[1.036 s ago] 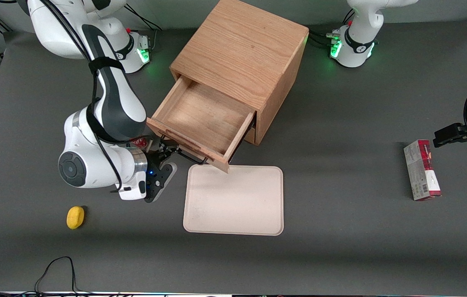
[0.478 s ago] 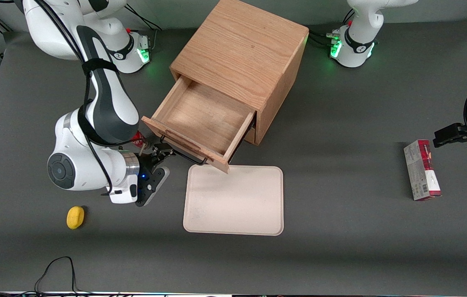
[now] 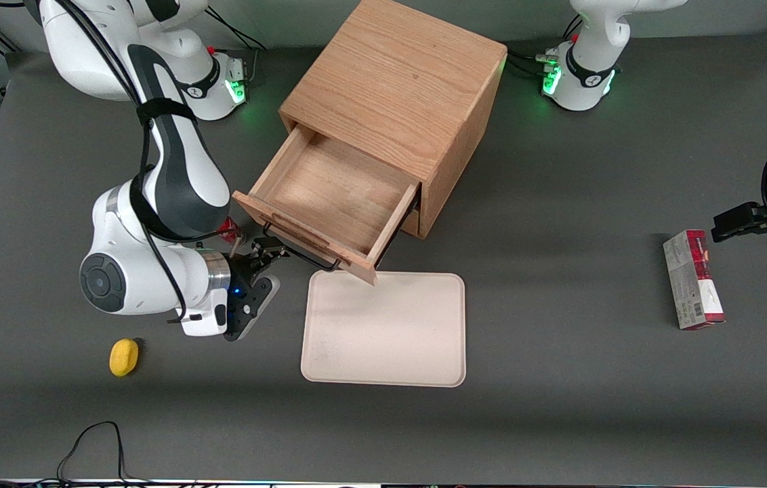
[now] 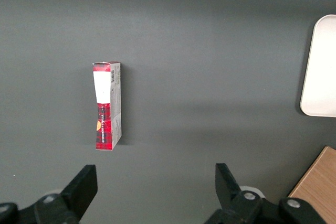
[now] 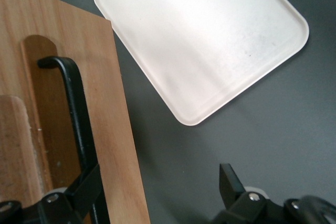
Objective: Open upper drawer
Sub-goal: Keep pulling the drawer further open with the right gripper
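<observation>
The upper drawer (image 3: 329, 196) of the oak cube cabinet (image 3: 397, 81) stands pulled well out, and its inside is bare wood. Its black wire handle (image 3: 302, 255) runs along the drawer front (image 5: 113, 129). My gripper (image 3: 265, 254) sits well above the table, just in front of that handle at the end toward the working arm's side. In the right wrist view the gripper (image 5: 157, 192) is open, fingers wide apart. One finger (image 5: 86, 190) lies next to the handle bar (image 5: 73, 108), and the drawer front's edge stands between the two fingers. Nothing is clamped.
A cream tray (image 3: 383, 329) lies flat on the table right in front of the open drawer, nearer the front camera. A small yellow object (image 3: 124, 356) lies toward the working arm's end. A red-and-white box (image 3: 692, 279) lies toward the parked arm's end.
The drawer stayed put while the gripper shifted a little over the first half second. Since then the arm has shifted only slightly and the drawer has stayed put.
</observation>
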Controlling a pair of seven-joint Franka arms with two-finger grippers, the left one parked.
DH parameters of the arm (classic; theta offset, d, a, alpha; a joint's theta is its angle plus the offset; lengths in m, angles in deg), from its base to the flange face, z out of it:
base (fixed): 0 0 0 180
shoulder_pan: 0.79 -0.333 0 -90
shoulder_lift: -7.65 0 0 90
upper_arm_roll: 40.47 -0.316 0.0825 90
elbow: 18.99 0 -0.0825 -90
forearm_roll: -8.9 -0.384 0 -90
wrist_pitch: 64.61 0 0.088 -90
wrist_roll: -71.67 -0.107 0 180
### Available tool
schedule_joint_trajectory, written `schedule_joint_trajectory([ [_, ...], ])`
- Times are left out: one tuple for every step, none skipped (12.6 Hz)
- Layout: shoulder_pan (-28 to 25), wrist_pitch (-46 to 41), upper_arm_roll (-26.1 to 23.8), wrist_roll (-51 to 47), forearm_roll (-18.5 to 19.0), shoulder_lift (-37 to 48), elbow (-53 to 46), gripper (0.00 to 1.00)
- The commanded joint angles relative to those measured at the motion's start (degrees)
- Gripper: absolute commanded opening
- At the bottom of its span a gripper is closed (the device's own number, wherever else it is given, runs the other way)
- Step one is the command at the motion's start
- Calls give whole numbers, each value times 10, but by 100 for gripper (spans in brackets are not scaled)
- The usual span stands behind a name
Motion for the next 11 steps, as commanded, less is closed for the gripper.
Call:
schedule_joint_trajectory([
  [2,-19,-2,5,5,-14,-38,100],
  [2,-26,-4,3,2,-15,-40,100],
  [0,-27,-5,2,-1,-15,-39,100],
  [0,-27,-6,-5,-3,-15,-37,100],
  [-2,-27,-7,-7,-3,-15,-34,100],
  [-4,-27,-14,-8,-2,-15,-31,100],
  [-7,-27,-21,-9,-2,-15,-26,100],
  [-8,-27,-22,-17,-3,-15,-15,100],
  [-21,-27,-22,-23,-2,-15,-10,100],
  [-22,-27,-22,-23,-1,-16,-8,100],
  [-22,-27,-22,-19,-2,-16,-3,100],
])
